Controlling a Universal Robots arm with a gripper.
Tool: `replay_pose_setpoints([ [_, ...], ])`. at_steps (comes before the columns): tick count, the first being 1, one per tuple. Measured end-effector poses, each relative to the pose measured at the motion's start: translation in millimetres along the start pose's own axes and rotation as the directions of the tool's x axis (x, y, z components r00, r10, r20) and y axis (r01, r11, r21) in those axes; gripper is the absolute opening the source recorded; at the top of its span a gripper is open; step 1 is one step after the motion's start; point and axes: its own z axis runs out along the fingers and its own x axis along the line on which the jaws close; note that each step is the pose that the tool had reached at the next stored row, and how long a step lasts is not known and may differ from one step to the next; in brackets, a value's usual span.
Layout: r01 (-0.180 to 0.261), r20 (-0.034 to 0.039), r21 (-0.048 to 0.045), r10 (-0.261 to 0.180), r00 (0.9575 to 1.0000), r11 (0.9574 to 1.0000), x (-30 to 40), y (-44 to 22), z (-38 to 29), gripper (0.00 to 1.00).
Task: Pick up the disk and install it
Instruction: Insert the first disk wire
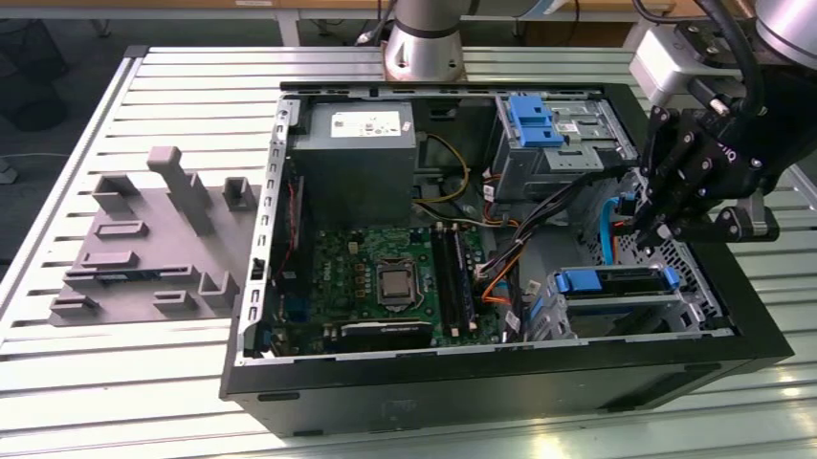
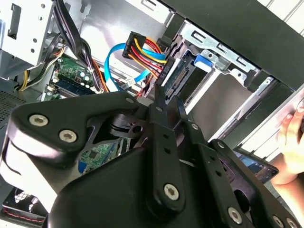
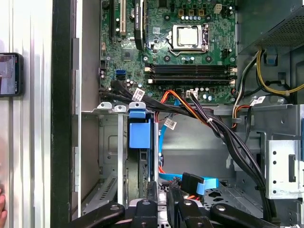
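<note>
The gripper (image 3: 162,192) hangs inside the open computer case (image 1: 511,378). Its fingers (image 3: 150,197) stand slightly apart with a narrow gap between them, and nothing sits in that gap. Just beyond the fingertips is the disk (image 3: 140,135). It stands on edge in the metal drive cage (image 3: 110,142) at the case's front corner, on the exterior view's right (image 1: 613,280). In the first wrist view it shows as a thin dark slab capped by its blue plastic carrier; the label cannot be seen. In the second wrist view its connector end (image 2: 183,76) is bare, and a plug with red, yellow and black wires (image 2: 145,47) hangs loose beside it. A light blue flat cable (image 3: 190,183) lies on the case floor beside the cage. Farther in is the green motherboard (image 1: 383,273), then the grey power supply (image 1: 364,129) and a second blue bracket (image 1: 534,120) at the back. Outside the case, a grey moulded fixture (image 1: 141,239) rests on the slatted table (image 1: 128,363).
</note>
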Motion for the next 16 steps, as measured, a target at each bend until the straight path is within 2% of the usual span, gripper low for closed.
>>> replay_pose_setpoints([
  [7, 0.0, 0.0, -0.0045, 0.0, 1.0, 1.0, -3.5, -4.7, 4.1, 0.25],
  [12, 0.0, 0.0, -0.0055, 0.0, 1.0, 1.0, -7.5, -5.9, 5.1, 0.25],
  [16, 0.0, -0.0002, -0.0062, 0.0, 1.0, 1.0, -7.9, -9.2, 5.5, 0.25],
])
